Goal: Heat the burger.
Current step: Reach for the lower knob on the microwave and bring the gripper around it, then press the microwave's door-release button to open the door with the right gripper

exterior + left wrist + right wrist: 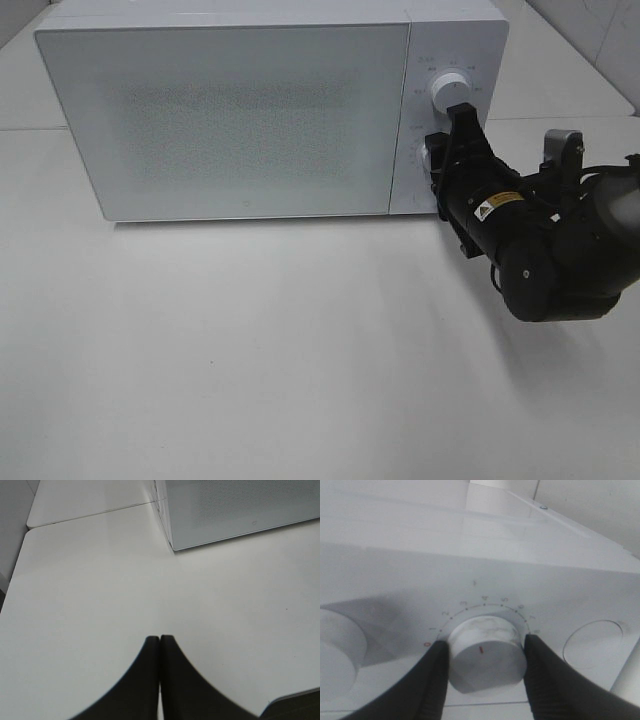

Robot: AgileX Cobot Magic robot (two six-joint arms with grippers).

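The right gripper (486, 647) grips the lower dial (487, 662) of the one microwave (230, 110).
Its two fingers (437, 680) pinch the dial's sides, jaws partly apart. The second dial (446, 92) sits above, untouched. The right arm (560, 240) reaches in level from the right. The left gripper (159, 641) hangs closed and empty over the table (90, 580). The burger shows in no view, so its place cannot be told.

Table (300, 350): white, matte, fills the view near to far. A seam (30, 128) between tabletop panels runs left-right across the far part and meets the microwave's sides. White microwave (230, 110) stands on the table, far centre, door shut and facing the near side. Its control panel is on the right end: upper knob (447, 92) with lower knob (487, 645) below. Thin shadow along its near bottom edge.
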